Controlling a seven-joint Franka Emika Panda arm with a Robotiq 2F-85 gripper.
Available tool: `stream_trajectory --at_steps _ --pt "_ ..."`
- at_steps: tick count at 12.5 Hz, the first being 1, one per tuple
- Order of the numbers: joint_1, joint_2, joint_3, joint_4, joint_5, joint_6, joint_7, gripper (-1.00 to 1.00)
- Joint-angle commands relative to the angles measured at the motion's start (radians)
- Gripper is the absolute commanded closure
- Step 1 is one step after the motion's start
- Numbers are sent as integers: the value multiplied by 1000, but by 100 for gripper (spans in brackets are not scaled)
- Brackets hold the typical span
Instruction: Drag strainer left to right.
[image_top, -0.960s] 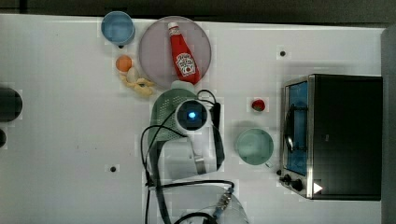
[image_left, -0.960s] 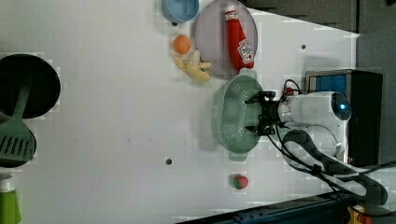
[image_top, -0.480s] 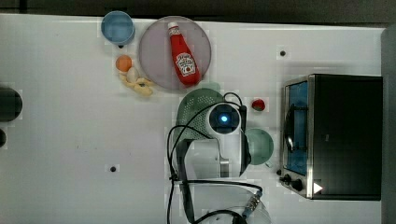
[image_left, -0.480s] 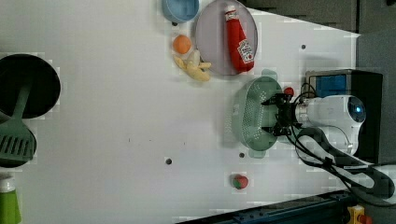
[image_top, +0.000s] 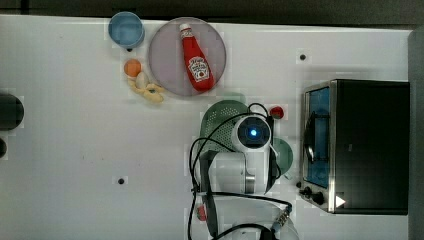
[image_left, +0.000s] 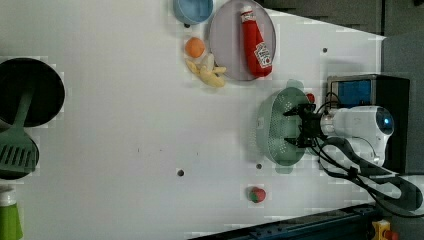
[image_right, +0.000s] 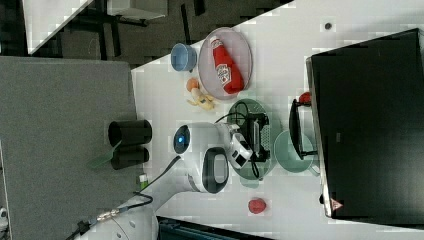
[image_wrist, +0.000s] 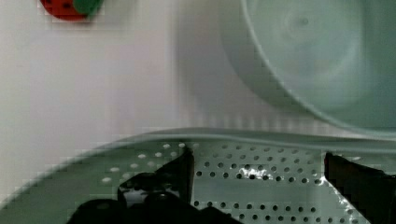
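Observation:
The strainer (image_left: 278, 128) is a pale mint-green oval colander with a perforated bottom (image_wrist: 261, 186). It lies on the white table just left of the toaster oven in the top view, partly under my arm (image_top: 220, 122). My gripper (image_left: 297, 127) reaches down into its bowl, open, its two black fingers (image_wrist: 180, 170) spread wide over the holes near the strainer's wall. Nothing sits between the fingers. In the right view the gripper (image_right: 260, 136) is inside the strainer (image_right: 241, 111) as well.
A smooth mint-green cup (image_top: 286, 156) stands between strainer and black toaster oven (image_top: 367, 145). A strawberry (image_top: 276, 112) lies by the oven, another (image_left: 256, 194) near the front edge. Behind are a grey-lilac plate (image_top: 167, 55) with a ketchup bottle (image_top: 196, 62), a blue cup (image_top: 126, 29), an orange (image_top: 132, 67) and a banana (image_top: 147, 91).
My arm has moved toward the top view's right, and the strainer has slid along with it, from the table's middle to beside the mint cup and oven.

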Motion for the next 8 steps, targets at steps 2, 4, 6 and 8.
stream_trajectory --at_steps 2,4,6,8 --pt "-10 -136 58 34 -11 -44 -212 -100" --pt "-10 -245 87 49 -10 -124 -366 -100" --pt "-10 -353 108 107 -9 -289 -465 -100" --pt "-9 -435 130 213 2 -513 -512 -100"
